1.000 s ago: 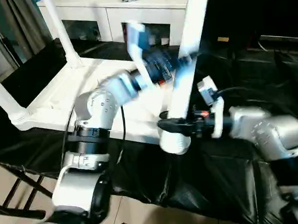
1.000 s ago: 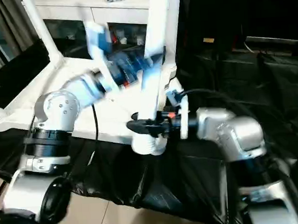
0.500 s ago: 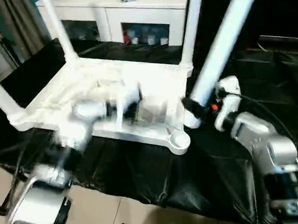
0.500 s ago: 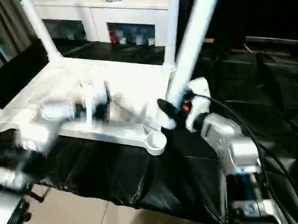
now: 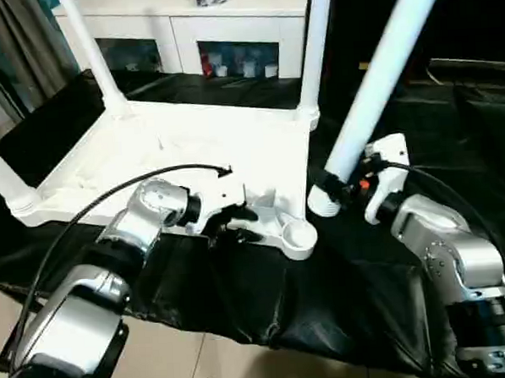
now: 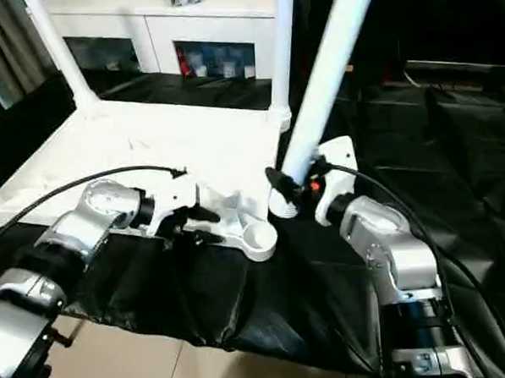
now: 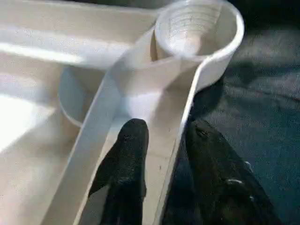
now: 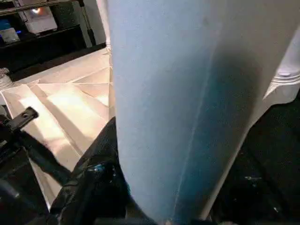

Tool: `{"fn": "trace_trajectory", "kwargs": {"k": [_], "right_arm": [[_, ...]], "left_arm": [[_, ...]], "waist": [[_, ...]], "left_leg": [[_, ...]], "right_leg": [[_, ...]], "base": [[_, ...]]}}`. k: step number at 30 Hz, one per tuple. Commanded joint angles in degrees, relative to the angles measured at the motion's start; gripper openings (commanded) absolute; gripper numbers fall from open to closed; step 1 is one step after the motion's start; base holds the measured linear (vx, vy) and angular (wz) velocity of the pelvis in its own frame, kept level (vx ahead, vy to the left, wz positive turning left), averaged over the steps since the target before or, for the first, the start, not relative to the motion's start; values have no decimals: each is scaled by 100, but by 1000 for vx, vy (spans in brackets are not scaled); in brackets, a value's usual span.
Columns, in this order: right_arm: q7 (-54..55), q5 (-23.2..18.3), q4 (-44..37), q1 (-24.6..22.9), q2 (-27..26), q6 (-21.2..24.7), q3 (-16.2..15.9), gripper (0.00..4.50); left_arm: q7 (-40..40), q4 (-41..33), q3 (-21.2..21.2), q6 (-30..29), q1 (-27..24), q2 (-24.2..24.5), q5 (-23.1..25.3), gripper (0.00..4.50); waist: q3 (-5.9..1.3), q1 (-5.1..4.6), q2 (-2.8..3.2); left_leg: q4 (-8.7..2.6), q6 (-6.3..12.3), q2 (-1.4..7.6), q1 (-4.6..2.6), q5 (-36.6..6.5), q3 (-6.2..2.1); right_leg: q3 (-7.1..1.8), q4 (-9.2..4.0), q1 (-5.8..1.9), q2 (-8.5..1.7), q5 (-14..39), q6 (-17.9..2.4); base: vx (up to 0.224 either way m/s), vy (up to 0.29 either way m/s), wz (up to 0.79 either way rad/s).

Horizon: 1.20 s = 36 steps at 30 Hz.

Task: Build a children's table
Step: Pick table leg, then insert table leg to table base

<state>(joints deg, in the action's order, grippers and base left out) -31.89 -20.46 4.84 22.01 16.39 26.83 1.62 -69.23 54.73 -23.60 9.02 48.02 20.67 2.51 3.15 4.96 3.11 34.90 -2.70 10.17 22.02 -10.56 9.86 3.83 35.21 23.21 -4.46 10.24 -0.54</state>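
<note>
Left wrist view showed the left gripper point(image 7: 161, 140) straddling the tabletop point(image 5: 174, 142) rim near the empty corner socket point(image 7: 197, 28), one finger either side. The right gripper point(image 5: 324, 189) clamped a tilted leg point(image 5: 374, 81) just beside that socket.

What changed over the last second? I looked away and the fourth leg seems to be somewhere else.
The right pincer, gripping the loose leg, shifted it sideways and slightly down by the near corner socket; it now tilts beside the socket. The left pincer dropped from the leg to straddle the tabletop rim by the socket. The three fitted legs stayed upright.
</note>
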Motion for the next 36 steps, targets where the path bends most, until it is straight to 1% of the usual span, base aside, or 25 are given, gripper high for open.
{"fn": "trace_trajectory", "kwargs": {"k": [1, 3, 5, 7, 8, 9, 10, 12, 14, 15, 17, 18, 19, 21, 22, 23, 26, 28, 30, 31, 32, 33, 36], "right_arm": [[-69, 10, -147, -31, 27, -69, -46, 189], [-94, 13, -148, -29, 32, -74, -48, 189], [-105, 12, -149, -24, 35, -75, -51, 189], [-140, -3, -149, -12, 51, -68, -61, 189], [-157, -7, -148, -6, 57, -61, -66, 189], [-180, -11, -152, 1, 66, -51, -76, 189], [-263, -27, -165, 22, 98, -20, -110, 189], [-331, -37, -174, 35, 124, 5, -136, 189], [-448, -55, -199, 41, 183, 65, -187, 189], [-626, -78, -247, 44, 274, 161, -269, 189], [-777, -122, -314, 31, 358, 301, -341, 189], [-839, -125, -339, 16, 397, 347, -381, 189], [-817, -107, -320, 18, 391, 338, -380, 189], [-752, -52, -251, 27, 371, 301, -375, 189], [-690, 20, -157, 52, 355, 252, -375, 189], [-690, 20, -157, 52, 355, 252, -375, 189], [-679, 54, -93, 75, 359, 248, -381, 189], [-693, 93, -56, 80, 380, 261, -399, 189], [-699, 134, -23, 83, 394, 241, -423, 189], [-696, 172, 14, 84, 403, 209, -444, 189], [-686, 275, 207, 120, 383, 68, -501, 189], [-686, 275, 207, 120, 383, 68, -501, 189], [-684, 393, 571, 187, 306, -100, -575, 189]], "left_arm": [[-93, 197, -22, 122, 142, -23, 101, 127], [-133, 441, 3, 241, 215, -64, 132, 119], [-155, 545, 10, 288, 247, -71, 152, 87], [-176, 675, 10, 322, 288, -63, 203, 79], [-184, 721, 4, 338, 303, -58, 237, 64], [-188, 763, -1, 346, 313, -49, 267, 64], [-221, 829, 15, 301, 329, -44, 286, 46], [-265, 888, 52, 261, 345, -57, 278, 39], [-430, 883, 107, 75, 346, -78, 198, 39], [-633, 871, 189, -315, 354, -120, 73, 34], [-700, 822, 262, -756, 345, -190, -42, 19], [-613, 821, 342, -1039, 343, -284, -116, 19], [-553, 804, 362, -1079, 330, -317, -132, 9], [-341, 759, 426, -1176, 287, -422, -158, 5], [-57, 704, 483, -1214, 225, -539, -139, 1], [-57, 704, 483, -1214, 225, -539, -139, 1], [14, 529, 523, -1298, 112, -632, -140, 1], [14, 240, 552, -1320, -45, -699, -183, 0], [16, 120, 553, -1215, -112, -712, -184, 0], [-6, 44, 547, -1114, -162, -716, -182, 0], [-19, -92, 546, -983, -253, -714, -185, 0], [-19, -92, 546, -983, -253, -714, -185, 0], [-49, -265, 641, -991, -360, -727, -280, 0]], "waist": [[-468, -6, -29], [-463, -3, -35], [-467, 4, -33], [-465, 4, -34], [-466, 8, -37], [-466, 6, -39], [-469, 6, -50], [-466, 1, -46], [-468, 1, -49], [-465, -5, -59], [-463, 11, -58], [-461, 9, -59], [-453, 9, -67], [-457, 5, -71], [-451, 3, -105], [-442, 5, -90], [-446, -6, -101], [-450, -7, -91], [-446, -3, -74], [-450, 2, -74], [-456, 14, -57], [-454, 9, -63], [-452, 6, -61]], "left_leg": [[-381, 146, 244, -102, -765, -70], [-382, 155, 239, -102, -798, -69], [-386, 148, 253, -106, -815, -76], [-383, 171, 249, -99, -780, -75], [-381, 180, 249, -101, -769, -75], [-382, 185, 251, -99, -758, -75], [-382, 194, 252, -92, -715, -78], [-379, 220, 252, -96, -719, -73], [-376, 252, 252, -90, -679, -72], [-376, 259, 254, -89, -658, -65], [-362, 331, 256, -87, -595, -59], [-360, 342, 255, -82, -612, -60], [-358, 353, 251, -84, -653, -59], [-357, 338, 250, -84, -683, -62], [-362, 334, 249, -84, -709, -63], [-365, 328, 246, -80, -720, -68], [-368, 329, 240, -76, -714, -68], [-368, 346, 249, -82, -696, -68], [-372, 353, 260, -83, -715, -70], [-371, 356, 256, -89, -723, -67], [-376, 330, 270, -96, -753, -75], [-377, 322, 269, -91, -758, -73], [-382, 291, 265, -90, -803, -69]], "right_leg": [[-265, -351, -364, -408, 449, -1430], [-260, -362, -364, -405, 507, -1433], [-262, -355, -366, -419, 520, -1449], [-263, -350, -367, -415, 454, -1463], [-264, -349, -367, -419, 436, -1473], [-265, -348, -370, -420, 425, -1475], [-262, -336, -380, -424, 393, -1482], [-262, -342, -375, -423, 389, -1497], [-259, -335, -387, -429, 355, -1532], [-260, -328, -387, -424, 324, -1551], [-255, -316, -387, -424, 245, -1635], [-257, -321, -388, -427, 273, -1637], [-255, -340, -386, -432, 365, -1636], [-256, -356, -388, -441, 484, -1629], [-255, -374, -389, -434, 569, -1599], [-250, -386, -384, -432, 671, -1567], [-250, -401, -386, -421, 762, -1497], [-251, -394, -375, -419, 723, -1500], [-250, -399, -365, -415, 722, -1503], [-251, -403, -363, -412, 727, -1494], [-253, -396, -358, -416, 694, -1484], [-254, -394, -356, -415, 676, -1485], [-252, -395, -356, -421, 682, -1500]], "base": [[0, 0, 0], [0, 0, 0], [0, 0, 0], [0, 0, 0], [0, 0, 0], [0, 0, 0], [0, 0, 0], [0, 0, 0], [0, 0, 0], [0, 0, 0], [0, 0, 0], [0, 0, 0], [0, 0, 0], [0, 0, 0], [0, 0, 0], [0, 0, 0], [0, 0, 0], [0, 0, 0], [0, 0, 0], [0, 0, 0], [0, 0, 0], [0, 0, 0], [0, 0, 0]]}}
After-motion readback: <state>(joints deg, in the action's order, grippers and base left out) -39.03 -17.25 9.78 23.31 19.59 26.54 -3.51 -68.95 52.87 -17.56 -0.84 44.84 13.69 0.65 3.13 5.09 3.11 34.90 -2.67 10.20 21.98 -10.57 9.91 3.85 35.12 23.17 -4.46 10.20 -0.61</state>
